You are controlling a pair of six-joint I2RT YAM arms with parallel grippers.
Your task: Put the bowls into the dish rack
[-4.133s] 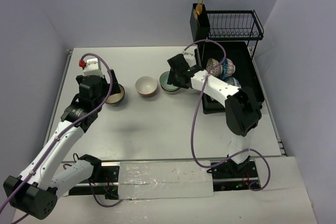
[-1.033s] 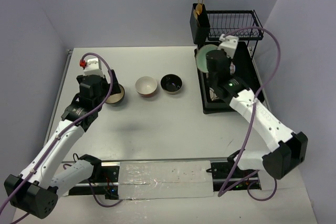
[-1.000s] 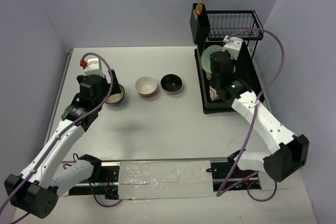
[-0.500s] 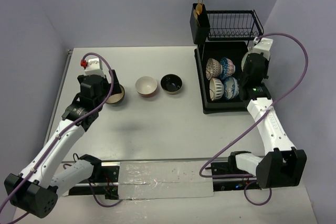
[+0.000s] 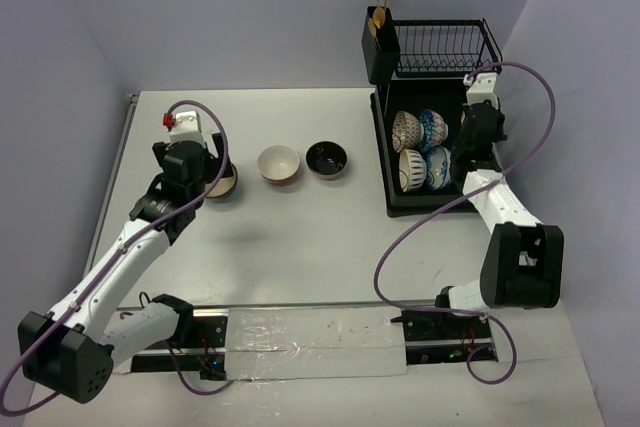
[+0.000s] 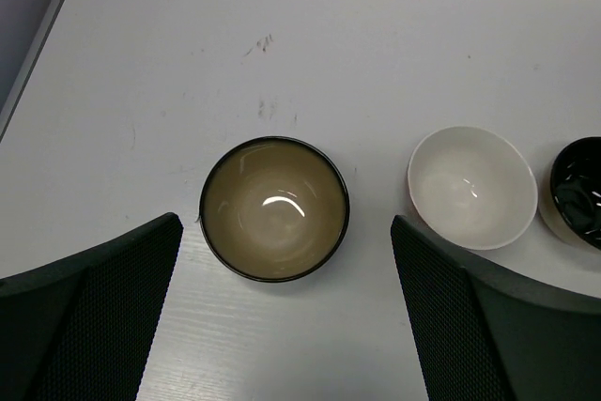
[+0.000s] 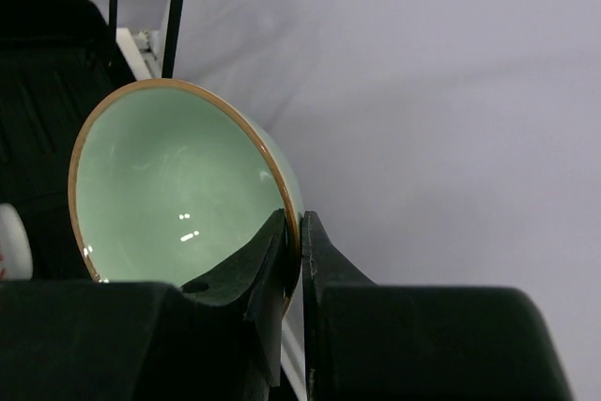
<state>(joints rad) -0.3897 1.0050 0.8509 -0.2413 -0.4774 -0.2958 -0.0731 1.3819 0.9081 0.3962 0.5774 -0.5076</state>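
The tan dark-rimmed bowl (image 6: 274,208) stands upright on the table, directly under my open left gripper (image 6: 285,227); its fingers (image 6: 103,298) are well above the bowl. Beside it are a white bowl (image 6: 472,187) and a dark-lined bowl (image 6: 577,192). In the top view they are the tan bowl (image 5: 224,184), the white bowl (image 5: 279,163) and the dark bowl (image 5: 327,158). My right gripper (image 7: 300,237) is shut on the rim of the mint green bowl (image 7: 174,194), tilted on edge. It hangs over the right side of the dish rack (image 5: 390,202); the arm hides the bowl from above.
Several patterned bowls (image 5: 420,147) stand on edge in the left half of the rack. A black cutlery holder with gold forks (image 5: 380,32) and a raised wire shelf (image 5: 440,47) sit at the rack's back. The wall is close on the right.
My right arm lifted the mint green bowl off the table and swung it across the rack to its right side. My left gripper shifted slightly right over the tan bowl, still open.
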